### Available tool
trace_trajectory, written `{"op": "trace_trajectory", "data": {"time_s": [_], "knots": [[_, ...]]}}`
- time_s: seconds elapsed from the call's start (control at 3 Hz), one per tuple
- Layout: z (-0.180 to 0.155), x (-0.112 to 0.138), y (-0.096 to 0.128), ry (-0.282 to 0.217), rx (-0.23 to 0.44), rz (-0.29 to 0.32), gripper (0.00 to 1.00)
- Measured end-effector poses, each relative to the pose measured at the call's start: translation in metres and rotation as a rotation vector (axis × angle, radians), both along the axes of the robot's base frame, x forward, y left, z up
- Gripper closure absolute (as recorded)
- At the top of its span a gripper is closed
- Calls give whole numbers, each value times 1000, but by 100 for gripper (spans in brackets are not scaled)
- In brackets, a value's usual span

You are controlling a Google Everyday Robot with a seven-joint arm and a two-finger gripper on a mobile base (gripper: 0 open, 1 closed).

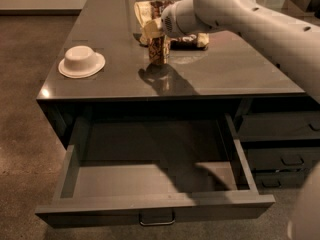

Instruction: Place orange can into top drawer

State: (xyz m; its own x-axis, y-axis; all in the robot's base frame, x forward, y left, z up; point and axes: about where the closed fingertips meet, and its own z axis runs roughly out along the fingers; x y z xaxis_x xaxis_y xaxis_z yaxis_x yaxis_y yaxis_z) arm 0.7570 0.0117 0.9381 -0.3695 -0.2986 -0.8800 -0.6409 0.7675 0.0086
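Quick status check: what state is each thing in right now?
orange can: upright, held at its top by the gripper.
gripper: shut on the can, over the near half of the table.
top drawer: pulled open, nothing inside.
white bowl: upside down on the table.
right-hand drawers: shut.

A: Orange can (159,51)?
B: Brownish, slim, upright, at the front middle of the tabletop (240,69), with the gripper (155,34) clamped on its upper part.
A: Top drawer (150,205)?
B: Dark grey, wide and shallow, pulled well out under the tabletop's front edge. Silver handle (157,218) is centred.
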Motion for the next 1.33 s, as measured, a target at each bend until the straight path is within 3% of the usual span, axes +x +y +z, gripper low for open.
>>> {"op": "trace_trajectory", "data": {"time_s": [0.33, 0.67, 1.0, 1.33], "knots": [[25, -35, -13, -75, 48, 29, 100], [32, -72, -22, -113, 123, 82, 100], [19, -111, -30, -119, 165, 177, 100], [-3, -152, -46, -147, 144, 281, 100]]}}
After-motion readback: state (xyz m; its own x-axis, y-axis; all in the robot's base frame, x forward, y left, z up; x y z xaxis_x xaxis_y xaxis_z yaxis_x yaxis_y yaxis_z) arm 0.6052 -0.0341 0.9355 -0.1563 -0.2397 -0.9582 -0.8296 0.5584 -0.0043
